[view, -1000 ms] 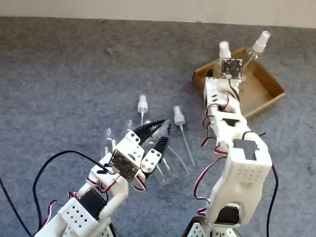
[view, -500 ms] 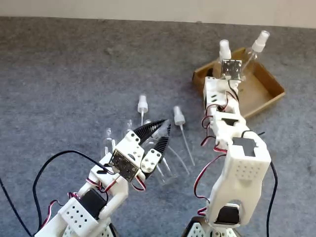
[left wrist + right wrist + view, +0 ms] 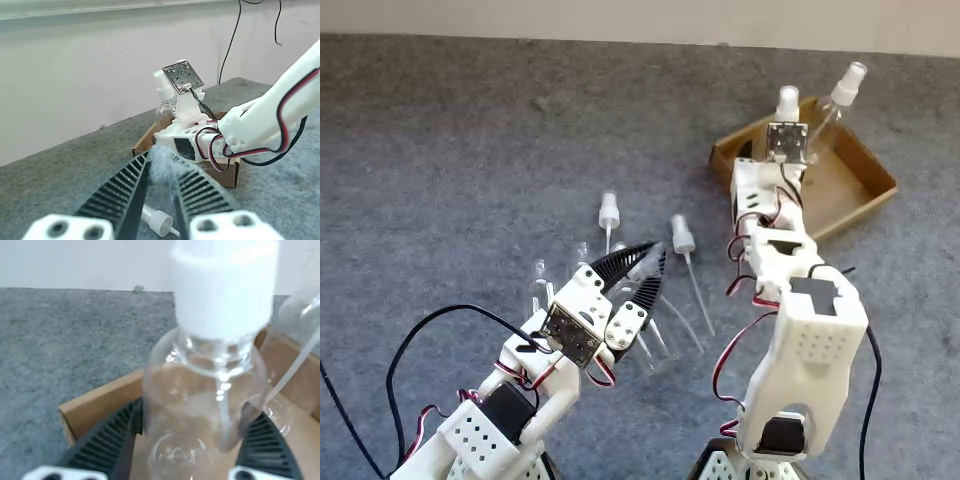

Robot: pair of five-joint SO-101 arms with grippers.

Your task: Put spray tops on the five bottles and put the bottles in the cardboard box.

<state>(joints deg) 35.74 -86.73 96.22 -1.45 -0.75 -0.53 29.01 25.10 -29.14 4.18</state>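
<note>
My right gripper (image 3: 786, 125) is open around a clear bottle with a white spray top (image 3: 787, 102), standing upright in the cardboard box (image 3: 865, 165). In the right wrist view that bottle (image 3: 205, 390) sits between the black fingers (image 3: 107, 440) in front of the box wall (image 3: 95, 405). A second capped bottle (image 3: 842, 95) stands in the box. My left gripper (image 3: 655, 252) is well above the table and shut. Two loose spray tops (image 3: 609, 210) (image 3: 682, 236) lie just beyond it.
Clear topless bottles (image 3: 540, 282) (image 3: 660, 345) lie on the grey carpet (image 3: 450, 150) beside the left gripper. The right arm (image 3: 250, 125) stretches across in front of the box. A pale wall runs along the far edge.
The right gripper has opened wider around its capped bottle. The left arm has not moved.
</note>
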